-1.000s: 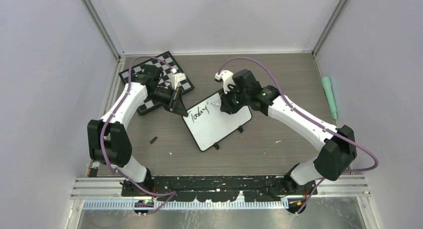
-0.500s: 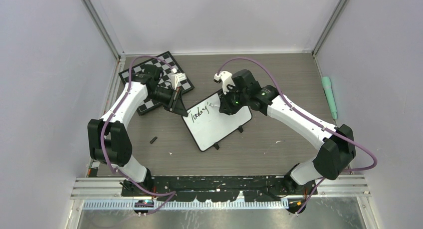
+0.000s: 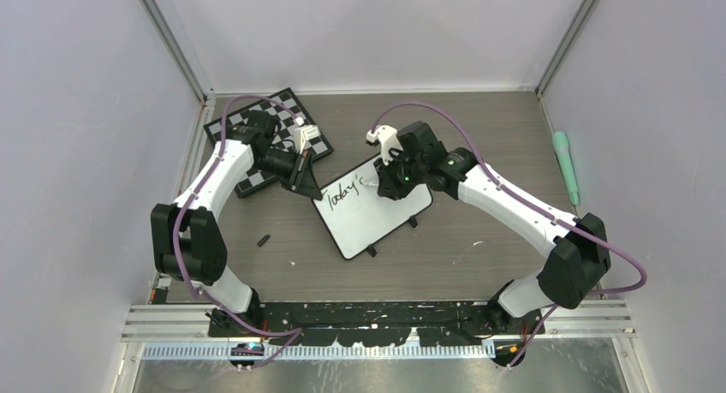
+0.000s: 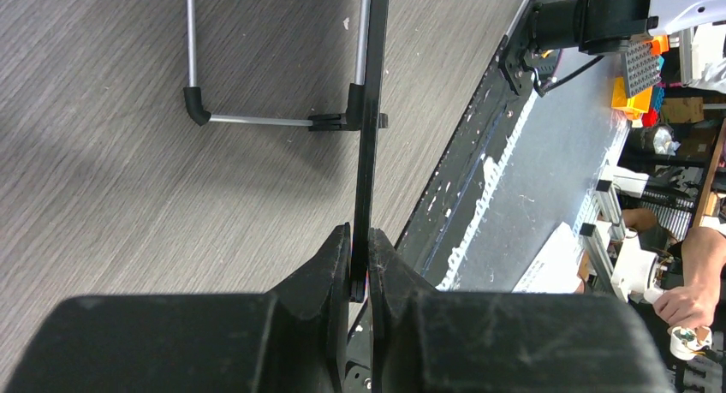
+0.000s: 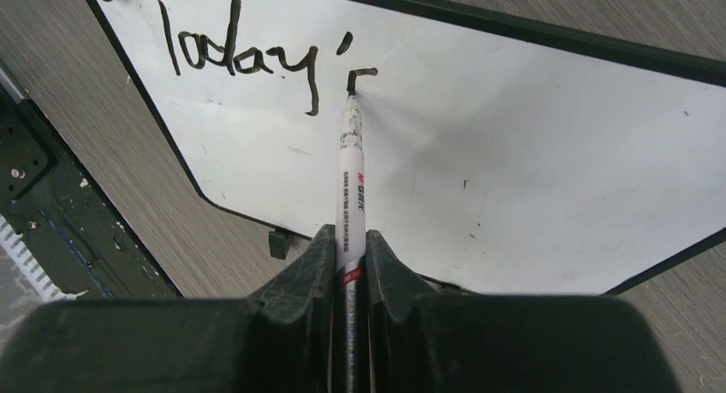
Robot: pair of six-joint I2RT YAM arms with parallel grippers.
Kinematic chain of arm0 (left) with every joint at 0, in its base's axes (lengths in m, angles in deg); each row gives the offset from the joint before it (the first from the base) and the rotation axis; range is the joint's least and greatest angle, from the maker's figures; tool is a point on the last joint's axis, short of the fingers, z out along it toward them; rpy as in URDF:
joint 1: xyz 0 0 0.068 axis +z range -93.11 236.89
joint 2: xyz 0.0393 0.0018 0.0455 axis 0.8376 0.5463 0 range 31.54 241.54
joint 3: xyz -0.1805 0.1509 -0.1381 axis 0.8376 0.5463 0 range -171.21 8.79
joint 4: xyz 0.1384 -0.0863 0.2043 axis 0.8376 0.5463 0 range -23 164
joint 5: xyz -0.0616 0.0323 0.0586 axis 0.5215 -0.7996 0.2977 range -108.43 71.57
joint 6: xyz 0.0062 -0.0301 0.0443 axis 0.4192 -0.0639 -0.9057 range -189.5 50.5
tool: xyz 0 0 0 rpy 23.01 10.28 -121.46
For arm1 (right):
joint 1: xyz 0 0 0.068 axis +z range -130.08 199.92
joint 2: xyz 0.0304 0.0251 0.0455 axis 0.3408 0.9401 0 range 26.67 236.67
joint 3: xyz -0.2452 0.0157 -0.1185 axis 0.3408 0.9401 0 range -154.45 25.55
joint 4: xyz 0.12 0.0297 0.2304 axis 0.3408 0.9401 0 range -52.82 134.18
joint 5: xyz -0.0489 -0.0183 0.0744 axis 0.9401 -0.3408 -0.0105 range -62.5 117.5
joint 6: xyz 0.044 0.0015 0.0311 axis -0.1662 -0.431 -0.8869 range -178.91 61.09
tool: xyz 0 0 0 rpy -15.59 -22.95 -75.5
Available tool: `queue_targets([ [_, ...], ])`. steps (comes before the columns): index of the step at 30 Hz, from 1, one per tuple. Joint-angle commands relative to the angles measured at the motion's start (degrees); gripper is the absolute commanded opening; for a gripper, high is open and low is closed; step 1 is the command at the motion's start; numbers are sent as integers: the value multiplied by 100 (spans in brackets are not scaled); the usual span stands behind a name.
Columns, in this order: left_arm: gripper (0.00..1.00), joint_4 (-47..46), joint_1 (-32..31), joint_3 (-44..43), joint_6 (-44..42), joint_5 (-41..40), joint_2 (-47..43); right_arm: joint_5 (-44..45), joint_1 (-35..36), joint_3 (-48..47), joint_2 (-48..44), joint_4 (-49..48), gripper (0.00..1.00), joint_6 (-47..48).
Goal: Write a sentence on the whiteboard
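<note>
The whiteboard lies tilted mid-table, black-framed, also in the right wrist view. The sentence reads "Today'" plus a fresh stroke. My left gripper is shut on the whiteboard's upper-left edge; in the left wrist view the thin black frame runs between the jaws. My right gripper is shut on a white marker, its tip touching the board at the end of the new stroke.
A black-and-white chessboard lies at the back left under my left arm. A teal pen-like tool lies by the right wall. A small black cap lies on the table left of the board.
The right gripper shifted slightly left with the marker; a short new stroke has appeared after the apostrophe. The left arm has not moved.
</note>
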Motion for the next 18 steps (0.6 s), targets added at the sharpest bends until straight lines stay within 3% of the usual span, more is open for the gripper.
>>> queue_targets([
  [1,0,255,-30,-172,24,-110,34,198,-40,54,-151,27,0,134],
  [18,0,265,-29,-215,18,-128,72,171,-160,141,-187,37,0,0],
])
